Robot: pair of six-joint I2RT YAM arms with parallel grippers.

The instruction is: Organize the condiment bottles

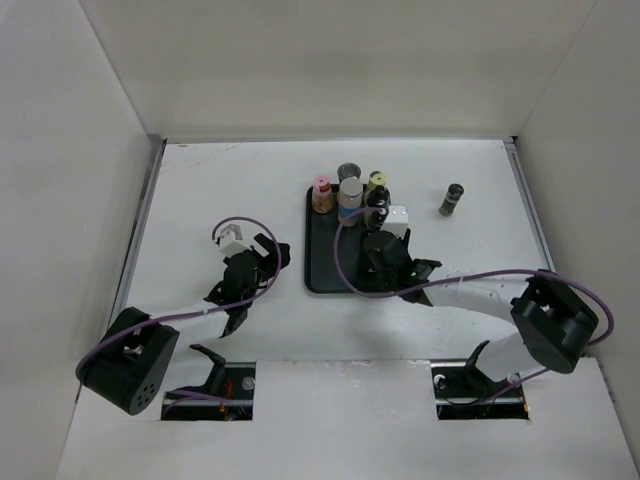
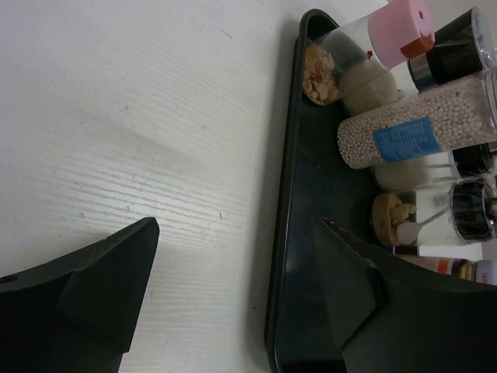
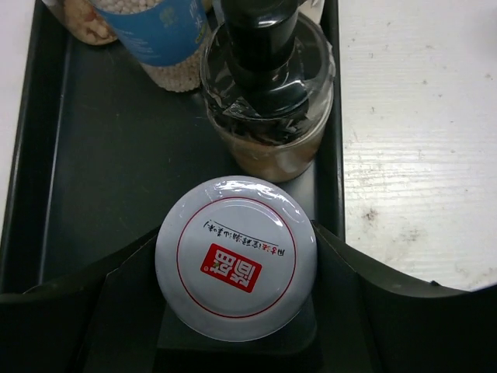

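Note:
Several condiment bottles stand grouped at the far end of the black tray (image 1: 322, 275): a pink-lidded one (image 1: 322, 190), a grey-lidded one (image 1: 349, 171), a tall cylinder with a blue label (image 1: 350, 197) and a yellow-lidded one (image 1: 376, 180). My right gripper (image 3: 237, 268) is over the tray's right side, shut on a white-lidded bottle (image 3: 235, 259), just in front of a black-lidded jar (image 3: 268, 85). One dark bottle (image 1: 452, 199) stands alone on the table to the right of the tray. My left gripper (image 2: 237, 225) is open and holds nothing, low over the table at the tray's left rim (image 2: 283, 233).
White walls close in the table on the left, back and right. The tray's near half (image 3: 116, 171) is bare black surface. In the left wrist view the pink-lidded bottle (image 2: 365, 39) and the blue-labelled cylinder (image 2: 411, 136) are beyond the rim.

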